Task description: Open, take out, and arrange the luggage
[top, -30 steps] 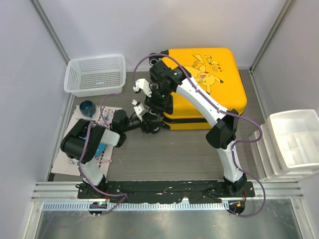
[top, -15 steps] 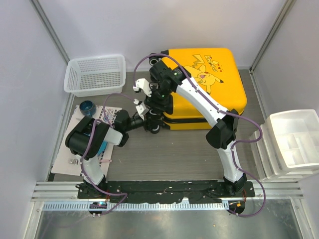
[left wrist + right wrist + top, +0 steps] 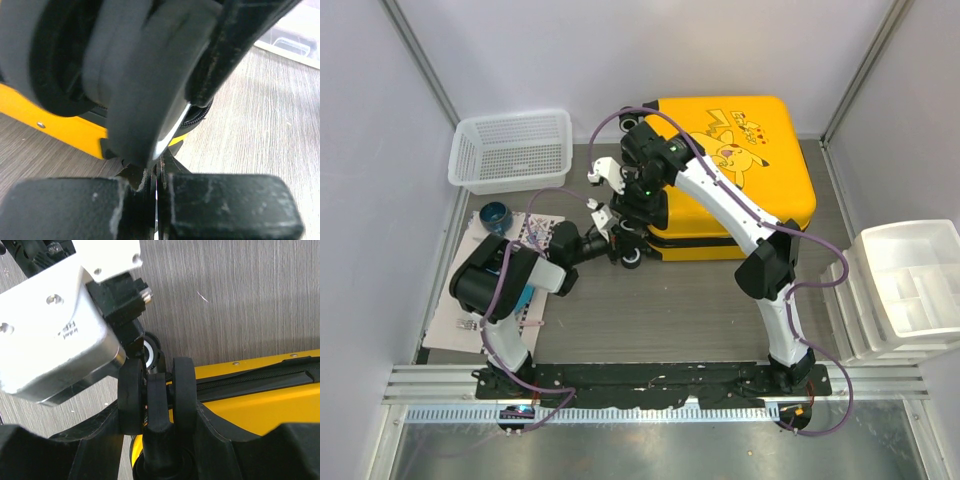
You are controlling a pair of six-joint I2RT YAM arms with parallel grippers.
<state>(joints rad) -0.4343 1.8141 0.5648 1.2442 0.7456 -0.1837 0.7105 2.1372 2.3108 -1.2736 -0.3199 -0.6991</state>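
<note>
Top external view: we note a large bright yellow hard-shell suitcase with cartoon print [image 3: 760, 170] lying flat on the grey wood-grain table [image 3: 670, 310], at about 1 o'clock from the table's middle, near the back wall.
Suitcase state: closed, print face up, black zip band showing along its 6 o'clock edge, wheels at its 9 o'clock end.
Left side: the left gripper [image 3: 156, 182] comes in from 9 o'clock to the suitcase's near wheel corner. Its fingers are pressed together. The left wrist view is too close and blurred for us to tell whether anything thin is pinched between them.
Right side: the right gripper [image 3: 157, 412] comes down from 12 o'clock onto the same corner. Its jaws stand partway apart with the twin black caster wheel [image 3: 183, 390] between them. A finger lies against each outer face, so we read it as holding the wheel.
Grippers together: just beside each other; in the right wrist view the left one's white body sits at 10 o'clock from the wheel.
Surroundings: white mesh plastic basket [image 3: 510, 150] at 10 o'clock; white plastic drawer bins [image 3: 910, 285] at 4 o'clock; small dark blue round pot [image 3: 495, 215] at 9 o'clock; printed paper sheet [image 3: 455, 315] at 8 o'clock, partly under the left arm.
</note>
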